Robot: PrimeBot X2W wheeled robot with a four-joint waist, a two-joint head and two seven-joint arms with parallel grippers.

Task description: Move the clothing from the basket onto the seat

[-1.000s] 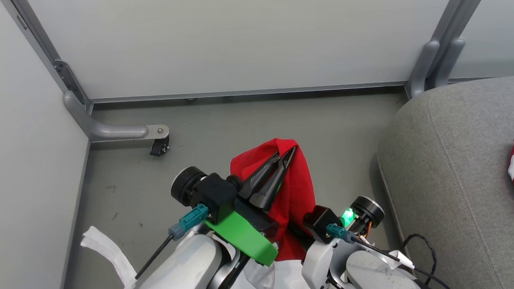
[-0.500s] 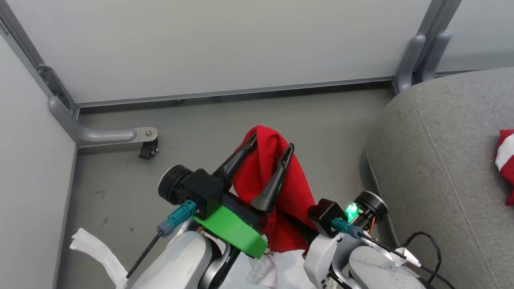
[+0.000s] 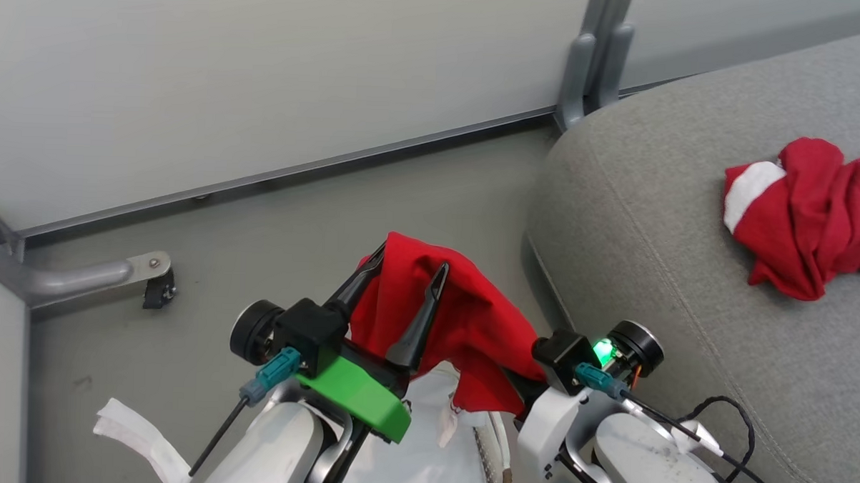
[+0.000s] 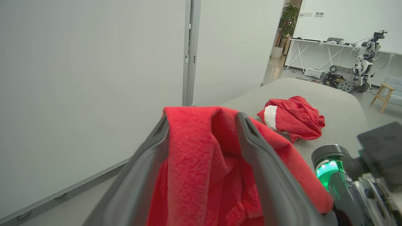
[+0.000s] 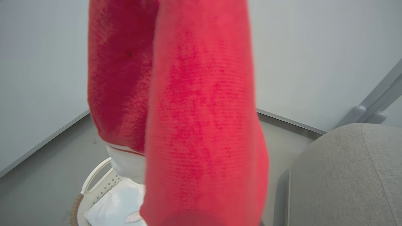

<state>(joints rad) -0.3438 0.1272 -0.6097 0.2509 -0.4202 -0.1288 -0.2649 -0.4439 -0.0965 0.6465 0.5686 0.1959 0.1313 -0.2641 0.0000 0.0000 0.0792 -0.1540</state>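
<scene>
Left tool [image 3: 412, 259]: fingers spread, not pinching. The red garment [image 3: 470, 321] is draped over and between them, long axis hanging downward, its tail just above the basket [image 3: 495, 455]. Right tool [image 3: 560, 352]: fingers closed on the red garment. The seat [image 3: 652, 228] lies right of both tools, with the right arm nearer. The striped garment [image 3: 810, 212] is already on the seat. Judgement: a rightward carry comes next.

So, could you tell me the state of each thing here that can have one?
left end effector: open, red garment draped over its fingers.
right end effector: fingers closed on the red garment.
red garment: lifted, hanging above the basket.
striped garment: crumpled on the seat.
basket: upright, white liner inside.
</scene>
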